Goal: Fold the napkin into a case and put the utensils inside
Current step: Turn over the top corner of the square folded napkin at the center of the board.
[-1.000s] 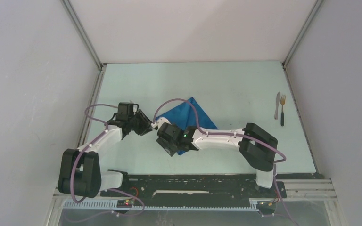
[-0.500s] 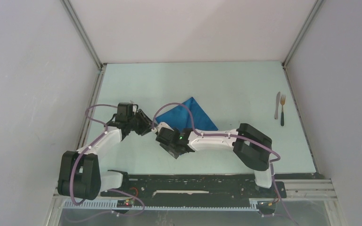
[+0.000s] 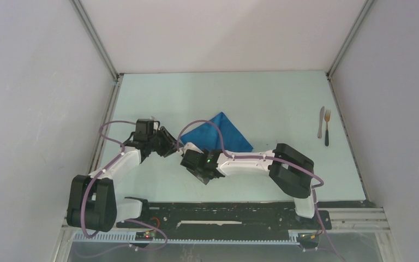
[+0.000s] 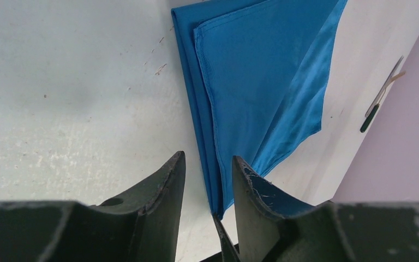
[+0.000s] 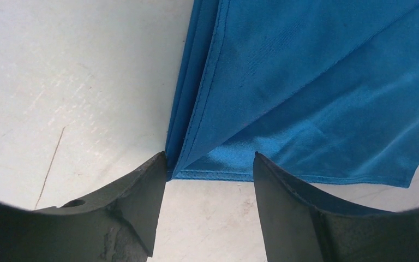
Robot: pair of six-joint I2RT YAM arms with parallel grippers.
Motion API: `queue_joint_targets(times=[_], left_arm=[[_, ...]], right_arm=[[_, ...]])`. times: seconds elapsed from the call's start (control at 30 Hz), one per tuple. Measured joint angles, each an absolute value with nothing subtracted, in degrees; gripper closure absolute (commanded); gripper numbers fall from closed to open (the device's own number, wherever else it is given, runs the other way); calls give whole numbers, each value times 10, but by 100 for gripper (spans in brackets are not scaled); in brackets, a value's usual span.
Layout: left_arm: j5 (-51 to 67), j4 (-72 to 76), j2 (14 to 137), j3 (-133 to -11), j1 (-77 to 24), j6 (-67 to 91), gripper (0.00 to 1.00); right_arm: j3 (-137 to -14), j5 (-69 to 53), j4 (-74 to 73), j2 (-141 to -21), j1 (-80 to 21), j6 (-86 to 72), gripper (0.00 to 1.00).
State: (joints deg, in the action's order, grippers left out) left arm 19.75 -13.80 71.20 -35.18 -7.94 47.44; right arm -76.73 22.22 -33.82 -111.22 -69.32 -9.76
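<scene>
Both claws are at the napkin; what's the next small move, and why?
Probably close the right claw on the napkin: it stands open astride the near corner, layered edges inside, nothing pinched yet. The left claw hovers beside the napkin.

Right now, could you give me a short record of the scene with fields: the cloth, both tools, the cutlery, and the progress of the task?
napkin: blue, folded in layers, flat on the table
left tool: jaws apart, hovering beside the napkin
right tool: jaws wide apart, at the near corner of the napkin
knife and fork: side by side near the table's right edge, away from the napkin
progress: no case yet; nothing placed inside
</scene>
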Motion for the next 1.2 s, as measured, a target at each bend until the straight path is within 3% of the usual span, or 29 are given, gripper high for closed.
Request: queue_joint_targets(times=[0.2, 0.47, 1.2], left_arm=[[197, -136, 712, -349, -79, 474, 58], [199, -133, 712, -343, -74, 469, 58], [212, -128, 711, -343, -60, 459, 59]], right_arm=[[-768, 222, -337, -1112, -710, -97, 36], [-798, 213, -335, -1112, -718, -97, 61], [-803, 200, -342, -1139, -710, -101, 58]])
